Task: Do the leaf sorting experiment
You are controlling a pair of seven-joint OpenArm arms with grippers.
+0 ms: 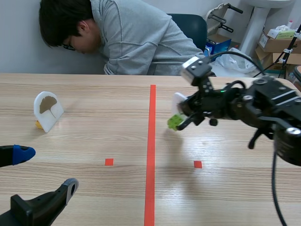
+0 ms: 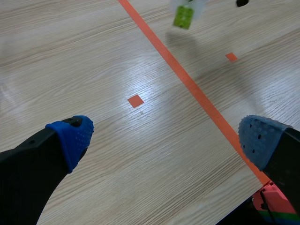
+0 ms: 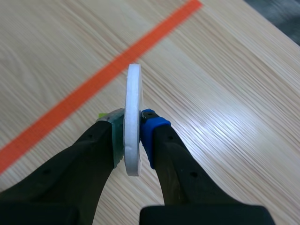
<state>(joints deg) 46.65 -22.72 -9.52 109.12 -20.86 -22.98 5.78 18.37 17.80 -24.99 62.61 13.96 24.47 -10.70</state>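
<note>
A white leaf card (image 1: 178,100) on a green base (image 1: 175,121) hangs just above the table, right of the long orange line. My right gripper (image 1: 181,115) is shut on it. In the right wrist view the card (image 3: 133,117) stands edge-on, pressed between the two fingers of the right gripper (image 3: 132,140). A second white card (image 1: 47,110), showing a brown leaf and standing on a yellow base, rests on the table at the far left. My left gripper (image 1: 44,174) stays low at the near left, open and holding nothing. The left wrist view has the left gripper (image 2: 168,136) wide apart and the green-based card (image 2: 183,16) far ahead.
A person (image 1: 122,37) in a grey top leans over the table's far edge. A long orange tape line (image 1: 150,155) runs down the middle of the table. Boxes (image 1: 277,42) and a chair stand behind the table at the right.
</note>
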